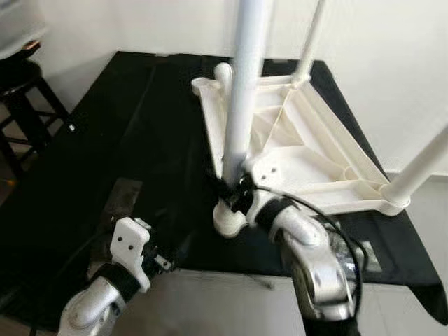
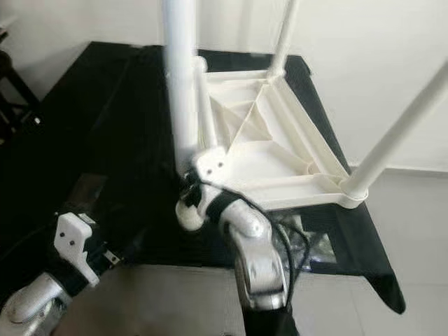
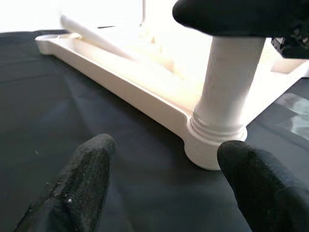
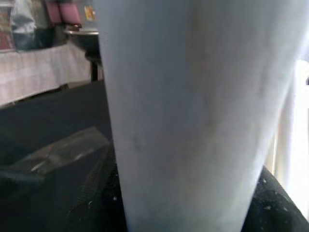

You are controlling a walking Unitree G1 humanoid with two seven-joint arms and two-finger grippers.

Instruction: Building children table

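Note:
The white plastic children's table [image 1: 308, 147] lies upside down on a black cloth. Its near leg [image 1: 241, 91] stands upright in the near corner socket [image 1: 229, 220]. My right gripper [image 1: 234, 189] is shut on this leg just above the socket, and the leg [image 4: 193, 116] looms close in the right wrist view. My left gripper [image 1: 164, 262] sits low at the cloth's front left, a short way from the socket. It is open, and its fingertips [image 3: 96, 150] spread wide towards the socket [image 3: 212, 145] with nothing between them.
Two more white legs rise from the far corner [image 1: 311, 38] and the right corner [image 1: 420, 164]. A dark stool [image 1: 21, 91] stands off the left side. Shiny tape patches [image 1: 122, 196] lie on the cloth. The cloth's front edge [image 1: 231, 269] runs just before my arms.

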